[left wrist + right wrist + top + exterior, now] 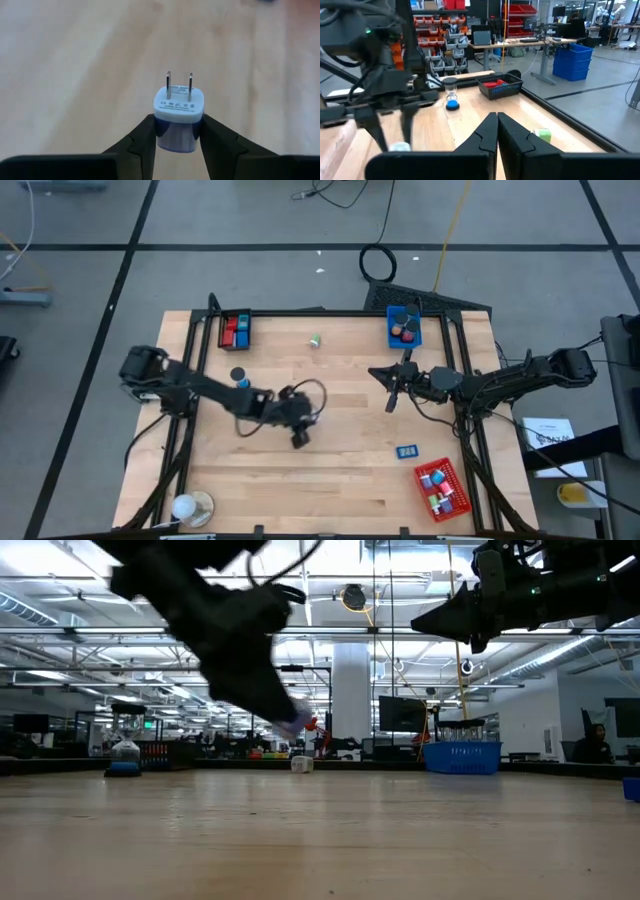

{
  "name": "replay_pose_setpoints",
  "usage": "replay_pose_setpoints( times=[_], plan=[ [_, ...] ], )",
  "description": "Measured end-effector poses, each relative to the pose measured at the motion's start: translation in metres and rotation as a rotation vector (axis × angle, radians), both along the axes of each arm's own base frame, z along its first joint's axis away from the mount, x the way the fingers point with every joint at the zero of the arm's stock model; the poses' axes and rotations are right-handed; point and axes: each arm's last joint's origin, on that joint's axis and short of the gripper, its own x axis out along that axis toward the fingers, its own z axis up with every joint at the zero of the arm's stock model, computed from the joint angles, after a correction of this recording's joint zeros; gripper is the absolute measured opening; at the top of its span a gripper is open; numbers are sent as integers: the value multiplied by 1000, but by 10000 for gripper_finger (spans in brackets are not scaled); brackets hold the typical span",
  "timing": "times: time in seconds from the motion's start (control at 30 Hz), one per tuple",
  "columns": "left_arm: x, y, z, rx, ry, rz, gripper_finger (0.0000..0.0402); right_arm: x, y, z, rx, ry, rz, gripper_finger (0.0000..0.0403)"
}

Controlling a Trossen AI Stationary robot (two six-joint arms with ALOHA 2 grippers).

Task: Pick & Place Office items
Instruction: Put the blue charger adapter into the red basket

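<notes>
My left gripper (pixel 178 142) is shut on a small white charger plug with a lilac body (pixel 178 120), whose two metal prongs point away from the wrist. It hangs over the table's middle (pixel 300 438) and shows well above the board in the low view (pixel 290 720). My right gripper (pixel 497 125) is shut and holds nothing; it hovers high near the blue tray (pixel 392 395). A blue block (pixel 407 451) lies flat on the board by the red tray. A green piece (pixel 315 340) rests near the far edge. My left gripper pinches the plug's lilac body (pixel 176 139) between its two fingers, one on each side wall. The white face with the prongs (pixel 179 100) sticks out past the fingertips. The plug is lifted clear of the table (pixel 296 724).
A black tray (pixel 235 330) with red and blue items sits at the far left, a blue tray (pixel 404 328) at the far right, a red tray (pixel 440 488) at the near right. A blue hourglass (pixel 238 377) stands by the left arm; a round white and tan object (pixel 190 507) is near left.
</notes>
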Motion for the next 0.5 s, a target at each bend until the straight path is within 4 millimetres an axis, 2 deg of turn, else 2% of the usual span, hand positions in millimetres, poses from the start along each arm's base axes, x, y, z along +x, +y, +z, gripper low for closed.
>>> replay_pose_setpoints(
  times=[0.13, 0.3, 0.5],
  plan=[
    [27, 12, -6, 40, 19, -11, 128, 0, 0, 0, -6, -3, 0, 4],
    [58, 14, -21, 86, 64, -53, 128, 0, 0, 0, -8, 1, 0, 4],
    [86, 13, -37, 149, 14, -76, 144, 0, 0, 0, -9, 7, -1, 4]
  ],
)
